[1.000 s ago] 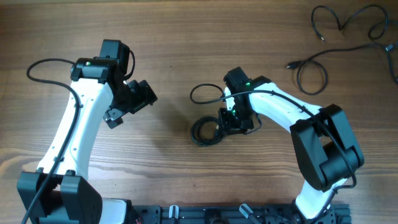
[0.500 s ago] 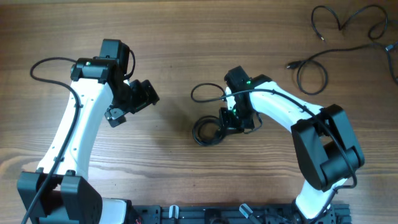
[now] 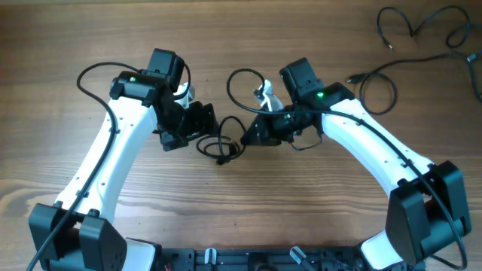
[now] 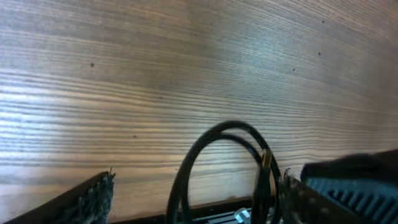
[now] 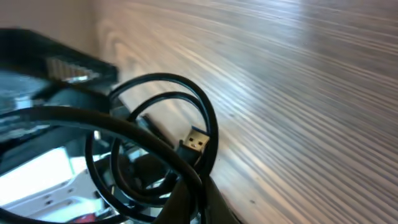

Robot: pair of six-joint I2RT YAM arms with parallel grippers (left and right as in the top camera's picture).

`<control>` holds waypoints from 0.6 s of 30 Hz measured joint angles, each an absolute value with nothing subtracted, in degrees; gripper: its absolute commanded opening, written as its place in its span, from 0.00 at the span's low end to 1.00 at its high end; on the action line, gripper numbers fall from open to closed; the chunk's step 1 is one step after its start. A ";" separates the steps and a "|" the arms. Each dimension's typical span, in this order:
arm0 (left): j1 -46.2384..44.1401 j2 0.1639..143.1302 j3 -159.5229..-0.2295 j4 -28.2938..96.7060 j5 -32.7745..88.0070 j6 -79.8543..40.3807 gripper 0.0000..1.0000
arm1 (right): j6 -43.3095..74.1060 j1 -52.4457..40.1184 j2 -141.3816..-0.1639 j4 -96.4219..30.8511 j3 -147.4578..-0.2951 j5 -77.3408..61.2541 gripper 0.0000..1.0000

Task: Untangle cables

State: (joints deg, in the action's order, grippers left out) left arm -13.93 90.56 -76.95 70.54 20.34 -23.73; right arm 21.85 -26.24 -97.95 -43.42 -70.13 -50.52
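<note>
Presently the cable bundle (image 3: 218, 144) hangs in the air above the middle of the counter (image 3: 90, 30), between the two arms, as a small knot of thin black loops.

Right pincer (image 3: 250, 134): pressed together just beside the bundle on its right. In the right wrist view the strands run down into the place where the fingers meet, though the contact itself is hidden. I judge that it is pinching one side of the coil to anchor it. A flat metal plug (image 5: 198, 142) shows inside the loops, so at least one free end is threaded through the coil.

Left pincer (image 3: 194, 128): spread, just beside the bundle on its left. In the left wrist view its padded fingers (image 4: 93, 199) stand on either side of an upright double loop without touching it. The placement reads as a lined-up grasp on the opposite side of the coil, so that the two arms can pull apart and open the knot.

Loose cords (image 3: 376, 86): lying well apart from the bundle, beyond the right arm toward the far corner. They are spread out singly and appear to be set aside, clear of the work.

Finding: the grasp on the left of the bundle is not yet made, and the bundle is not yet separated. Risk, in my judgement, is that a pull tightens the threaded plug end.
</note>
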 measured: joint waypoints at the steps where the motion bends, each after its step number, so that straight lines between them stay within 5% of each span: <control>1: -13.96 90.56 -76.95 70.72 20.43 -24.29 0.81 | 22.17 -26.24 -97.95 -41.98 -70.13 -52.27 0.04; 3: -14.00 90.56 -76.95 71.75 20.93 -25.82 0.76 | 23.05 -26.24 -97.95 -40.49 -70.13 -54.04 0.04; 9: -14.00 90.56 -76.95 72.69 23.16 -27.35 0.27 | 25.50 -26.24 -97.95 -37.04 -70.13 -56.14 0.04; 18: -14.00 90.56 -76.88 73.08 18.00 -27.51 0.20 | 25.69 -26.26 -97.91 -41.50 -70.26 -50.83 0.04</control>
State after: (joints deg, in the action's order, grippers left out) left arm -14.00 90.56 -76.88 73.08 18.00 -27.51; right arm 25.69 -26.26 -97.91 -41.50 -70.26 -50.83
